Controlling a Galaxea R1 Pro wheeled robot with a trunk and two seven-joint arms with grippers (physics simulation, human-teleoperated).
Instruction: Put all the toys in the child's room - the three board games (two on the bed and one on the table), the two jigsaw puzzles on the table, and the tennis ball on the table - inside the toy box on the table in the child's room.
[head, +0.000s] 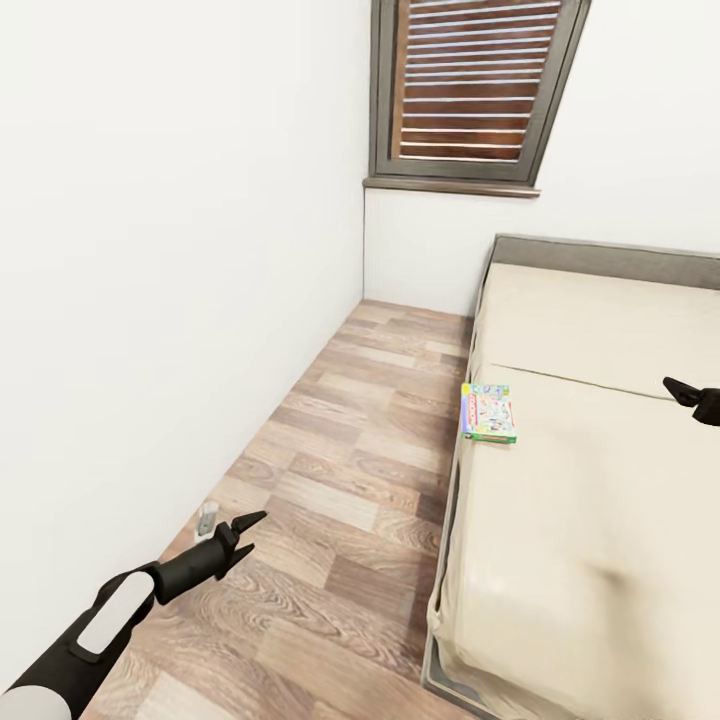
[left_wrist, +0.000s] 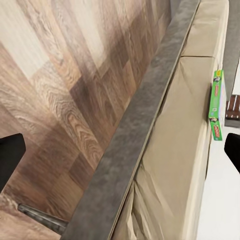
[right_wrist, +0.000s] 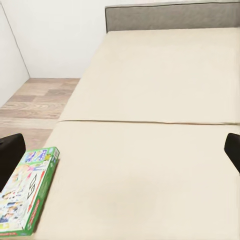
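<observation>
1 board game (head: 489, 413) is lying flat on the bed (head: 600, 480), right at the edge next to the wood floor (head: 340, 480) (green box, colourful lid). Left gripper (head: 243, 532) hangs over the floor, fingers spread, holding nothing. Right gripper (head: 690, 395) is over the mattress, also spread wide and empty.

Bed (head: 590, 500): cream mattress in a grey frame, headboard against the far wall, a seam running across its width.
Floor (head: 350, 470): wood-look planks in mixed browns, a strip running between the bed's edge and the side wall.
Window (head: 470, 90): grey-framed, brown slatted blind, set in the far wall above the floor's end.
Small grey object (head: 207, 519): on the floor close to the side wall; too small to identify.
</observation>
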